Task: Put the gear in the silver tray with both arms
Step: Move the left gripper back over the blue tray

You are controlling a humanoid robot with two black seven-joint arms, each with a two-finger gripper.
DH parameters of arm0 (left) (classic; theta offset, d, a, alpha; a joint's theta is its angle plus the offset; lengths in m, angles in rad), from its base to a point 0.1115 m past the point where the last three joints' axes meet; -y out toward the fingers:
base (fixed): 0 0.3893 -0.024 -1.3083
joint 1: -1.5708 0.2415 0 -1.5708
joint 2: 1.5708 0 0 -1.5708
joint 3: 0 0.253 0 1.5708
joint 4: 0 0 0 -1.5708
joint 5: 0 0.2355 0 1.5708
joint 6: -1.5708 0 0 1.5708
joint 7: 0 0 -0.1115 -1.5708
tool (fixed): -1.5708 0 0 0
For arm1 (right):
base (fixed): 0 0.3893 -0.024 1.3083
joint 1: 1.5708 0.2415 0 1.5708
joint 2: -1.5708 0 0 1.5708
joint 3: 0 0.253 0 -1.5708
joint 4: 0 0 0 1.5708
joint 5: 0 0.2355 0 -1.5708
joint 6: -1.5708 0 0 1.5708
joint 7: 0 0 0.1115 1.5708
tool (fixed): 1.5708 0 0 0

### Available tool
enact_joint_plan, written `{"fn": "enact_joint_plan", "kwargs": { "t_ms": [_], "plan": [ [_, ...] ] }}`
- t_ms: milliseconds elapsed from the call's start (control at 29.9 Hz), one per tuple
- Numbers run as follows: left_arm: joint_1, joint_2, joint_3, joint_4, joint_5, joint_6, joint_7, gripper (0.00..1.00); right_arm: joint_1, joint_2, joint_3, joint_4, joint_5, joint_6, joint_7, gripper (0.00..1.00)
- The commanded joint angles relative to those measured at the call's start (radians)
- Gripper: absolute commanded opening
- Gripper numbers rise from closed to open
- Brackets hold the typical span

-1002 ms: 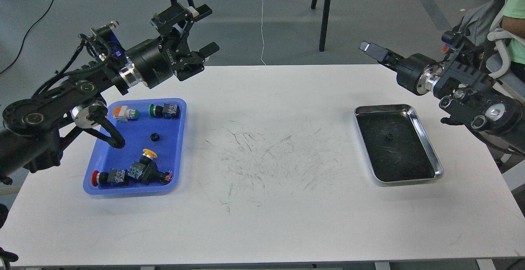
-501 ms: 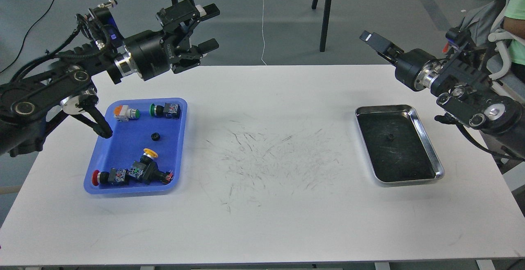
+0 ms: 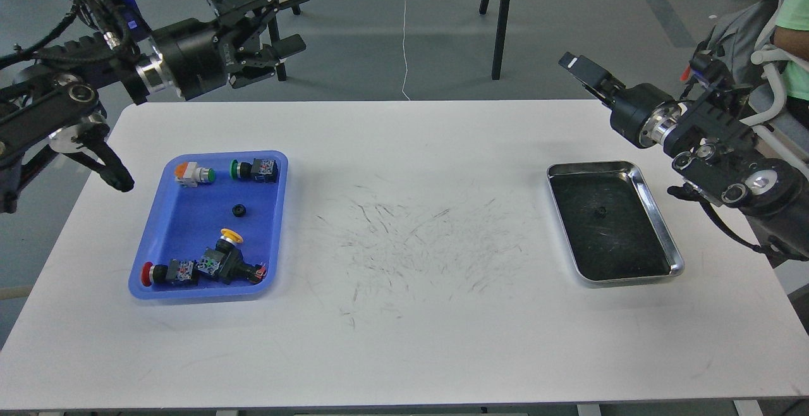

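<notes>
Left pincer (image 3: 287,24) spread beyond the table's (image 3: 404,340) far edge; right pincer's spread untellable.

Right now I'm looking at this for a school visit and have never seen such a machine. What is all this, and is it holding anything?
This single picture comes from the robot's own head, looking forward and down at a white table. The two black jointed things are its arms. The left gripper has its jaws spread open and holds nothing. The right gripper is seen end-on, so I cannot tell how it stands. Both are raised above the table's far corners. On the left lies a blue tray with several push-button switches and a small black gear. On the right lies the silver tray, with another small dark piece, probably a gear, in it.
</notes>
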State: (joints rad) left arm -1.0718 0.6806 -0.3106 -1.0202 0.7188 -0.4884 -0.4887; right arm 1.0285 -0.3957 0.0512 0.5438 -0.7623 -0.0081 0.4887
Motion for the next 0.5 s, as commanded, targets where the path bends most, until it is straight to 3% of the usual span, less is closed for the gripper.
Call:
{"fn": "enact_joint_plan", "kwargs": {
  "t_ms": [0, 200, 401, 468],
  "plan": [
    [0.018, 0.017, 0.036, -0.176, 0.181, 0.000, 0.000, 1.00, -0.004, 0.000, 0.001, 0.004, 0.000, -0.003, 0.000, 0.83],
    [0.075, 0.011, 0.048, -0.343, 0.468, 0.000, 0.000, 1.00, -0.004, 0.000, 0.001, 0.005, 0.000, -0.016, 0.000, 0.83],
    [0.085, 0.023, 0.059, -0.324, 0.646, 0.000, 0.000, 1.00, -0.004, 0.000, 0.001, 0.005, 0.001, -0.024, 0.000, 0.83],
    [0.095, 0.014, 0.054, -0.301, 0.643, 0.055, 0.000, 1.00, -0.004, 0.000, 0.003, 0.005, 0.000, -0.024, 0.000, 0.83]
  ]
}}
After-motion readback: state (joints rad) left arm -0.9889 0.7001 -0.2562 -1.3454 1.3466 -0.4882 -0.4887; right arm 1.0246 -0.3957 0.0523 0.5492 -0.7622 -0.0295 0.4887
